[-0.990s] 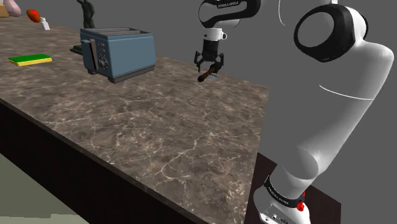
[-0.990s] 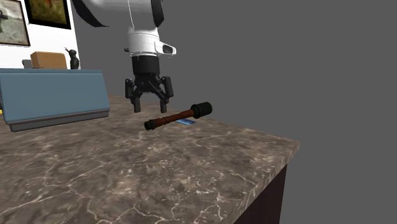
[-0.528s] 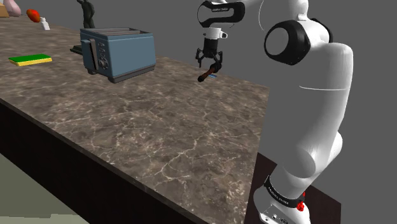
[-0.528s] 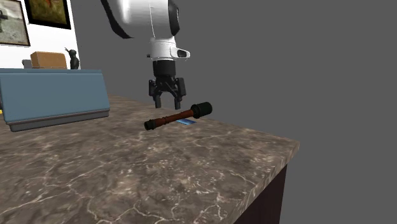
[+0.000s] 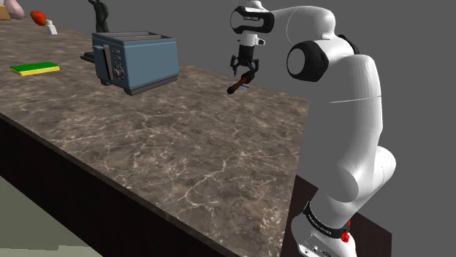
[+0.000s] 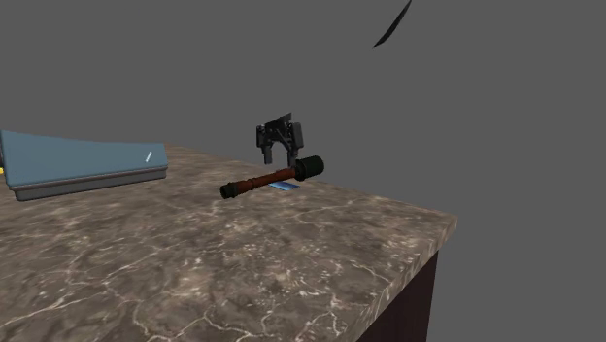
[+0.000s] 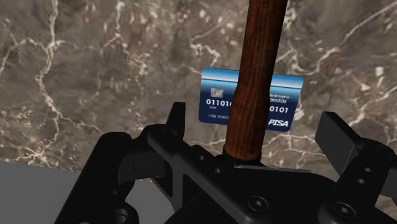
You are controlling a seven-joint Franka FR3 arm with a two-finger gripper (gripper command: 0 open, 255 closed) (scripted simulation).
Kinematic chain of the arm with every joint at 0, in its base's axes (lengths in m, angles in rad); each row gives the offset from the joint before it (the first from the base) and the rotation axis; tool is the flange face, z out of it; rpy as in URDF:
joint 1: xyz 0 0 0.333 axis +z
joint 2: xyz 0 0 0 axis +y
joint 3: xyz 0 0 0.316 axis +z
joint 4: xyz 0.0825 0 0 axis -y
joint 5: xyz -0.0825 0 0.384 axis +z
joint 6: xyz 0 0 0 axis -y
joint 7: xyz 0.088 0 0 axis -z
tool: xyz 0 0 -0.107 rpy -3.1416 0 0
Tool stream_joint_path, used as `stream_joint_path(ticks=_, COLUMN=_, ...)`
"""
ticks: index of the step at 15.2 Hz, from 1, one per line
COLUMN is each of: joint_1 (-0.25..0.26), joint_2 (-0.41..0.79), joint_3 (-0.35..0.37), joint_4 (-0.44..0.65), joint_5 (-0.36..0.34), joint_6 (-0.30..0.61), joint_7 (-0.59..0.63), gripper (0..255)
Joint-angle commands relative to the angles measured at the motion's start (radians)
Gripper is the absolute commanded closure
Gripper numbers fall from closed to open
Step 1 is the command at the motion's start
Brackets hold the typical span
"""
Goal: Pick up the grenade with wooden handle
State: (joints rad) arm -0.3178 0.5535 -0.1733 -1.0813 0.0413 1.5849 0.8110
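The grenade (image 6: 257, 181) lies flat on the brown marble counter (image 6: 243, 262). It has a reddish-brown wooden handle (image 7: 257, 76) and a dark head (image 6: 309, 167). My black gripper (image 6: 279, 153) hovers just above it near the head end, open. In the wrist view the gripper (image 7: 254, 127) straddles the handle, and its fingertips (image 7: 173, 121) stand well apart from the wood on both sides without touching it. From the shoulder view the gripper (image 5: 244, 69) hangs over the grenade (image 5: 235, 87) at the counter's far edge.
A blue bank card (image 7: 216, 105) lies under the handle. A blue-grey toaster (image 5: 135, 60) stands to the shoulder view's left of the grenade. A green-and-yellow sponge (image 5: 34, 68) lies farther left. The counter's edge (image 6: 442, 233) drops off close to the head.
The gripper has moved along the handle toward the grenade's head and come lower, still open. The arm's elbow has swung round. The grenade has not moved.
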Motion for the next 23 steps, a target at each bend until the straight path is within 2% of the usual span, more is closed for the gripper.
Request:
stream_joint_path(ticks=1, joint_1=0.001, joint_2=0.001, joint_3=0.0, joint_4=-0.023, joint_5=0.0, joint_6=0.024, joint_7=0.003, gripper=0)
stream_joint_path(ticks=6, joint_1=0.005, joint_2=-0.009, joint_3=0.0, joint_4=-0.086, joint_5=-0.001, joint_6=0.078, joint_7=0.005, gripper=0)
stream_joint_path(ticks=7, joint_1=0.005, joint_2=-0.008, joint_3=0.0, joint_4=-0.084, joint_5=-0.001, joint_6=0.077, joint_7=0.005, gripper=255)
stream_joint_path(ticks=16, joint_1=0.005, joint_2=-0.009, joint_3=0.0, joint_4=-0.086, joint_5=-0.001, joint_6=0.078, joint_7=0.005, gripper=255)
stream_joint_path(ticks=23, joint_1=-0.004, joint_2=0.016, joint_3=0.0, joint_4=0.049, joint_5=0.002, joint_6=-0.032, joint_7=0.002, gripper=255)
